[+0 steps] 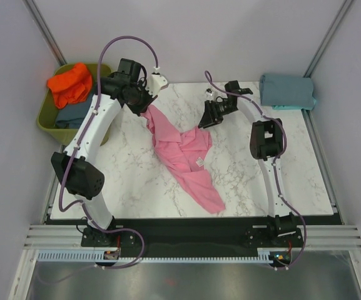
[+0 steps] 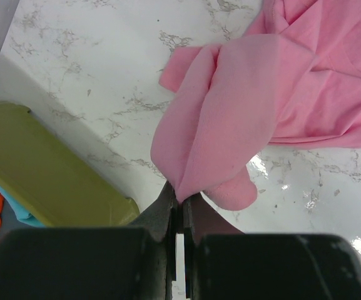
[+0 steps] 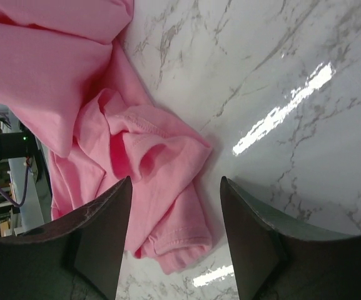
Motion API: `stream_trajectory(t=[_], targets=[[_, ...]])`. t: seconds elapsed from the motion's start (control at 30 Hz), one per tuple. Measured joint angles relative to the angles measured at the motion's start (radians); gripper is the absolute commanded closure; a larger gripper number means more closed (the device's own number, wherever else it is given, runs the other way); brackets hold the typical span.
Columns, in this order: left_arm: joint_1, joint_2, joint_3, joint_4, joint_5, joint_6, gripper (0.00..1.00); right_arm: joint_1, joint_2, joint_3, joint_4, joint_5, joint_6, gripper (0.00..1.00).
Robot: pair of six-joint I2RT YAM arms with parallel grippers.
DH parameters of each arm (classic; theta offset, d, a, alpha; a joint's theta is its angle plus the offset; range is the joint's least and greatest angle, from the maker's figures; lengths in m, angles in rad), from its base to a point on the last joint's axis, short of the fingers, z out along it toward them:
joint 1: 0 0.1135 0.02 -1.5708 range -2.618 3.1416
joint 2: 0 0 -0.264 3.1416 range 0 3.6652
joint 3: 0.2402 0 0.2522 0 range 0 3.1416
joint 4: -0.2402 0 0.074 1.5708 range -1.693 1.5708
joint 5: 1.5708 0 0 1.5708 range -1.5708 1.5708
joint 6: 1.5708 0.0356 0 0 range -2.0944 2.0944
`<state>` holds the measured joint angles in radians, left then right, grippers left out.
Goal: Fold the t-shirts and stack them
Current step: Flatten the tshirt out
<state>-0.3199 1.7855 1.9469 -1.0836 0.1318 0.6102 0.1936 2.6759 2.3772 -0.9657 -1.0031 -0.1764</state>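
Off the tabletop's (image 1: 130, 181) far-left edge sits the olive-green tub (image 1: 45, 122), an orange tee (image 1: 69, 84) heaped on a slate-blue tee (image 1: 75, 114). Just right of it, your left claw (image 2: 180, 201) is pinched together on one end of the pink tee (image 1: 189, 159), holding a gathered fold above the tabletop near the far-left corner. From that pinch the shirt runs as a crumpled band slanting toward you and rightward, its other end lying near the front edge about mid-tabletop. So its long axis is a diagonal, far-left to near-right, and it is bunched, not spread; the white neck label (image 1: 200, 162) shows about halfway along. A lobe of cloth juts from the band's middle toward the far right, and your coming move turns on it: your right claw (image 3: 175, 184) hangs over that lobe, jaws apart, a stitched hem or sleeve edge lying in the gap below them. Whether it touches the cloth I cannot tell. Your right arm is the nearer one to this free part, so I judge the next grasp is its job: close on the hem, then draw away from the left claw to open the shirt out. At the far-right corner a folded grey-blue tee (image 1: 285, 89) rests on a turquoise tee (image 1: 296, 107), well apart from both claws.
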Motion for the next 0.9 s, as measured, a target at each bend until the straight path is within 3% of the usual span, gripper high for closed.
stream_trajectory(t=[0.47, 0.9], targets=[[0.000, 0.011, -0.005, -0.001, -0.006, -0.011, 0.98, 0.055, 0.043, 0.049, 0.083, -0.009, 0.050, 0.47], [0.000, 0.036, -0.005, -0.002, -0.006, -0.019, 0.97, 0.034, 0.045, 0.037, 0.089, -0.019, 0.060, 0.45]])
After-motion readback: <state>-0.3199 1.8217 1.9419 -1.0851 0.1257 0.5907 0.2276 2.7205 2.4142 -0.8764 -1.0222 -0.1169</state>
